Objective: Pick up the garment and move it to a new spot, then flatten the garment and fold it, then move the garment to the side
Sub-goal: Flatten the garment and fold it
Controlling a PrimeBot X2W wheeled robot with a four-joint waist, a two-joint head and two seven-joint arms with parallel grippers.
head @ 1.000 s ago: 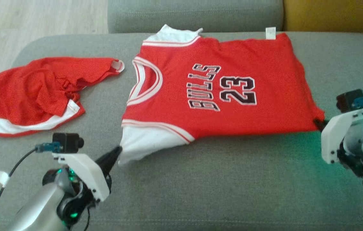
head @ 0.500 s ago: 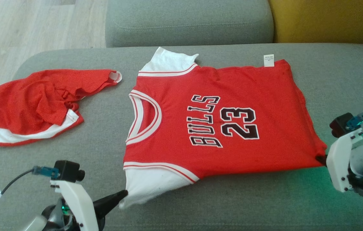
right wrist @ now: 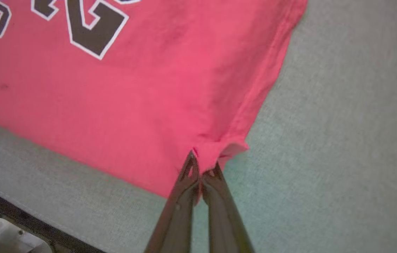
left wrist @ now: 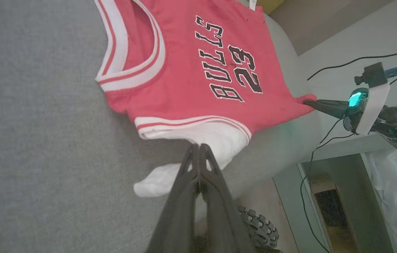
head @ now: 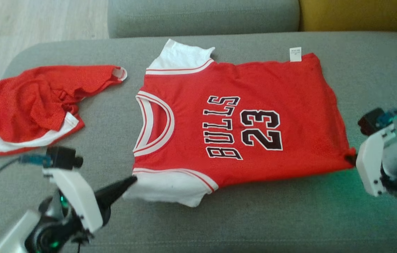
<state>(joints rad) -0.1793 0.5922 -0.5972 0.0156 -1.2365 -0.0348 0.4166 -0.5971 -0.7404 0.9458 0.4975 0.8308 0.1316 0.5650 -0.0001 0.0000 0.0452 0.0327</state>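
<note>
A red "BULLS 23" jersey with white sleeves lies spread flat on the grey sofa seat, neck toward my left. My left gripper is shut on the near white sleeve, and its closed fingertips lift the cloth. At the opposite end, my right gripper is shut on the near corner of the red hem. That same gripper shows in the left wrist view pinching the hem corner. A small white label sticks out at the far hem.
Crumpled red shorts with a white band lie on the seat at the far left. Behind the seat stand a grey back cushion and a yellow cushion. Wooden floor lies past the seat's left edge.
The head camera has shifted. My left gripper has moved up, lifting the near white sleeve. My right gripper keeps its hold on the hem corner.
</note>
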